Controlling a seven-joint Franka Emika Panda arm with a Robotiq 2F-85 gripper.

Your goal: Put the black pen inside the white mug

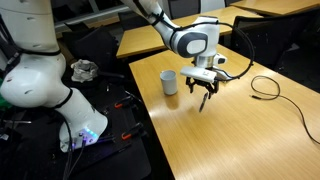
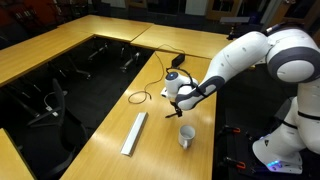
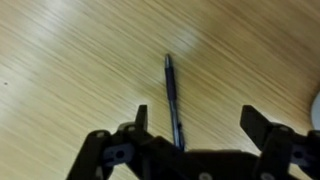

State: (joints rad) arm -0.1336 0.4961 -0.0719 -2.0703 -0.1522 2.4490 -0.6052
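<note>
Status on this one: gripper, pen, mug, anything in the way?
Gripper open, over the black pen, no grip. Pen flat on the table, outside the white mug. Grey bar lies apart from both.

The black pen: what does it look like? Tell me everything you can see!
In the wrist view the black pen is a thin, straight, dark stick with a slightly paler far end. It lies flat on the wooden table, between the open fingers of the gripper and nearer one of them. Nothing grips it.
</note>
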